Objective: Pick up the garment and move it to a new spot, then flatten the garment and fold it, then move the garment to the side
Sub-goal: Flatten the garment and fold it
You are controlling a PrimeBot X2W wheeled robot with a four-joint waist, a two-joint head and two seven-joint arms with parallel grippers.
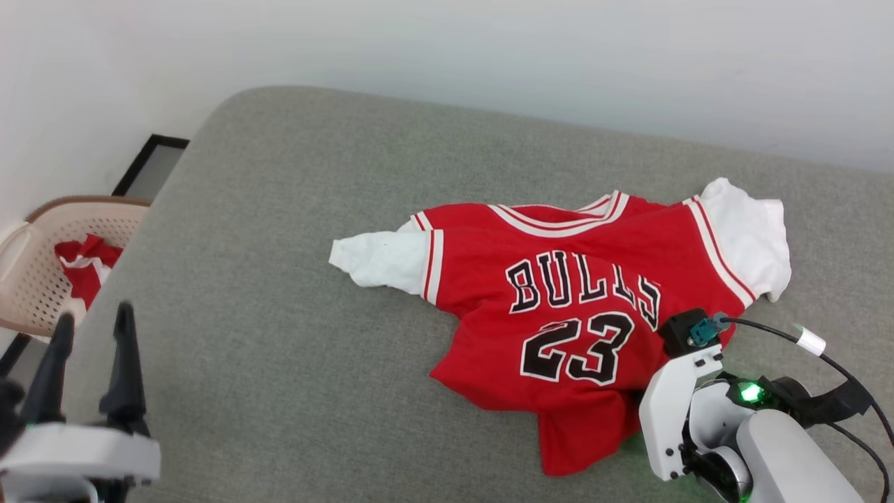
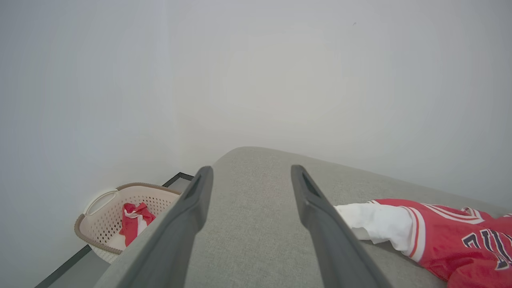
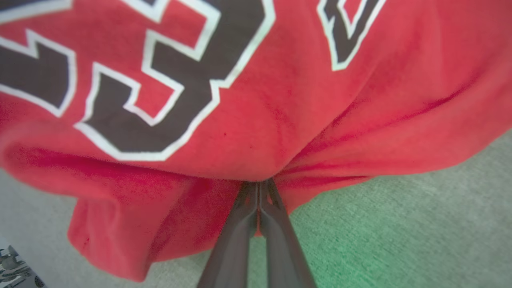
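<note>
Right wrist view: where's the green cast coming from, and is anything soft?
Right wrist view: green tint on the grey cushion beside the right tool, garment print slightly soft up close. Head view: a green light glows on that wrist, likely the source. Left wrist view: no tint, wall evenly lit.

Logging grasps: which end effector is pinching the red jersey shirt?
The right end effector, shut on the lower edge of the red BULLS jersey shirt; the left end effector stands open over grey cushion.

Light: bright, even, soft shadows | green glow tints the grey cushion (image 3: 400, 240) | close-up garment (image 3: 280, 120) slightly blurred | wrist views bowed at edges
</note>
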